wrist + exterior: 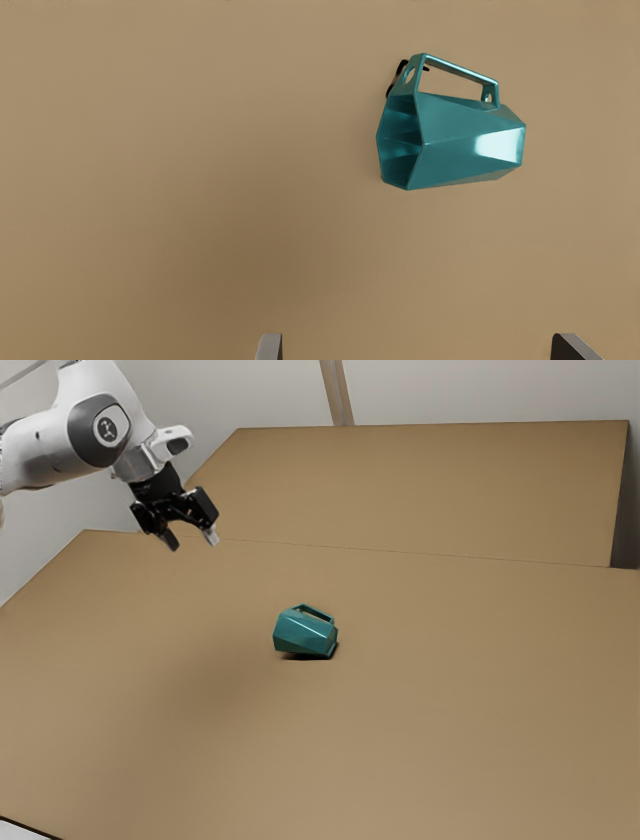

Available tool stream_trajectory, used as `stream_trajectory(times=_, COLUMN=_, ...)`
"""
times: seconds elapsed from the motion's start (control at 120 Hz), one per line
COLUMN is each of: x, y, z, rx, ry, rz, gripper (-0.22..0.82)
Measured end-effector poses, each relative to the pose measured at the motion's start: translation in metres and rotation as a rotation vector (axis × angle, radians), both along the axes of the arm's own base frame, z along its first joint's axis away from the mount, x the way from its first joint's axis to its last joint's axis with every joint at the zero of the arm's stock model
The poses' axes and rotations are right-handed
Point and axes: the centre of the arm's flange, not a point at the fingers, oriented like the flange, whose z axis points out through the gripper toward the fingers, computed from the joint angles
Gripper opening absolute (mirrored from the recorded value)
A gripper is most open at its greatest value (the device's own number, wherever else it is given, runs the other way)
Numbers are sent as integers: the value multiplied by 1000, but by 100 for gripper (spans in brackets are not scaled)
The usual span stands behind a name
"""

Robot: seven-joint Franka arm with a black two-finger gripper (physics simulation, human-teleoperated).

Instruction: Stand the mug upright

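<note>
Reading both feeds: teal faceted mug [305,632] is on its side on the desk [450,720], not upright. Pincer [192,542] is released, fingertips well apart, nothing between them. No contact with the mug.

Exterior view gives me the layout. Robot arm [95,435] comes in from the exterior view's upper left, pincer raised over the desk, angled down. Mug lies well apart from it, toward the exterior view's right and lower in that view. Dark shadow right under the mug. Handle is on the mug's upper side. Can't tell from this angle which end is the mouth. Past the desk's far line there's a brown panel [430,485]; can't tell how it joins.

Wrist view settles the mug's ends. Mouth [401,142] faces sideways, dark ribbed inside visible. Closed base is at the opposite end, with a bright glare patch on the body next to it. Handle [461,69] runs lengthwise along the side farther from the fingertips, with a round hole in each end piece. Thin black mark just beside the handle's mouth end; can't tell what it is. Mug sits out beyond the tips, within the span between them as seen here. Broad soft shadow on the desk too, nearer one fingertip.
</note>
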Motion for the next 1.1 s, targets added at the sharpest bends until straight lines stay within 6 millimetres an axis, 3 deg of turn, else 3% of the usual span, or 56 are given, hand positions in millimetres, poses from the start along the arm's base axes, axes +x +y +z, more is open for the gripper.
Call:
stream_trajectory(times=0.325, x=1, y=28, z=-46, rx=-240, ry=-124, rz=30, gripper=58)
stream_trajectory(times=0.7, x=-16, y=54, z=-123, rx=-465, ry=-215, rz=81, gripper=58)
stream_trajectory(times=0.842, x=-19, y=59, z=-158, rx=-548, ry=-223, rz=105, gripper=58)
stream_trajectory(times=1.1, x=-16, y=65, z=-200, rx=-647, ry=-265, rz=110, gripper=58)
